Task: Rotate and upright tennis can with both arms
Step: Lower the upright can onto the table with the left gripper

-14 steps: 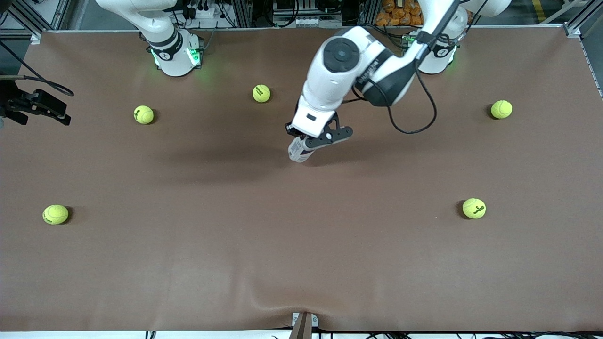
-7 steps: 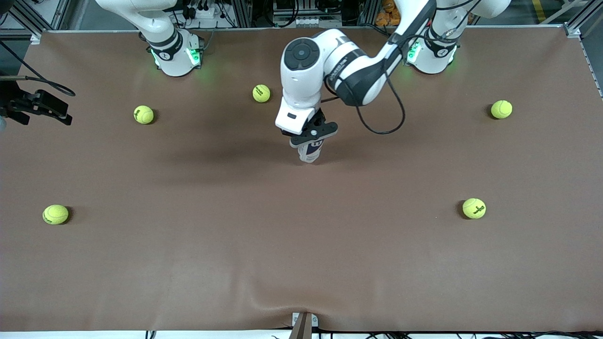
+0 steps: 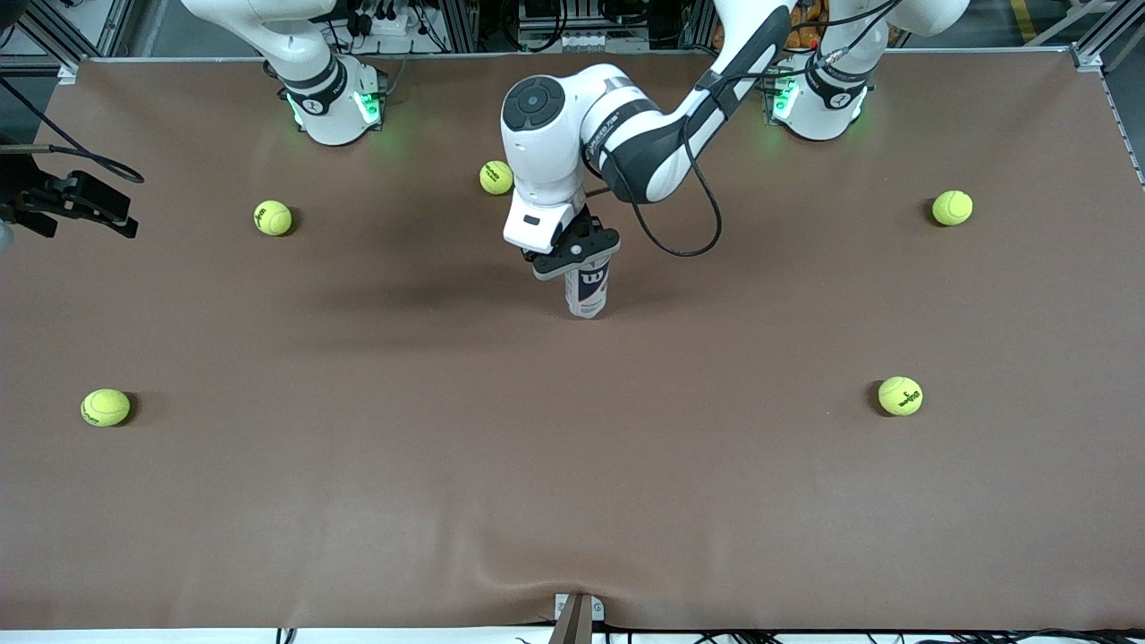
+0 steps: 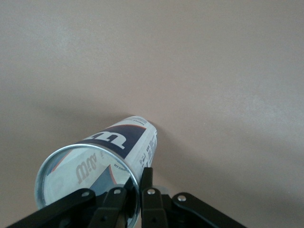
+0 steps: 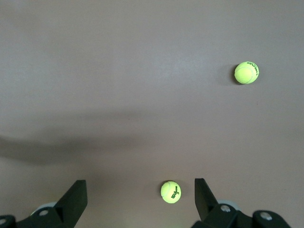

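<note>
L gripper (image 3: 573,253): clamped on tennis can's top rim, mid-table.
Tennis can (image 3: 587,291): near upright, base at table (image 3: 572,465).
R gripper (image 5: 140,202): fingers apart, waiting, over 2 tennis balls (image 5: 171,192).

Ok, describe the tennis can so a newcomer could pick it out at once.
Start at the brown table and find the left gripper near its middle. The tennis can is clamped there, its base on the table. It is the only cylinder, white and navy, among round yellow-green balls.
</note>
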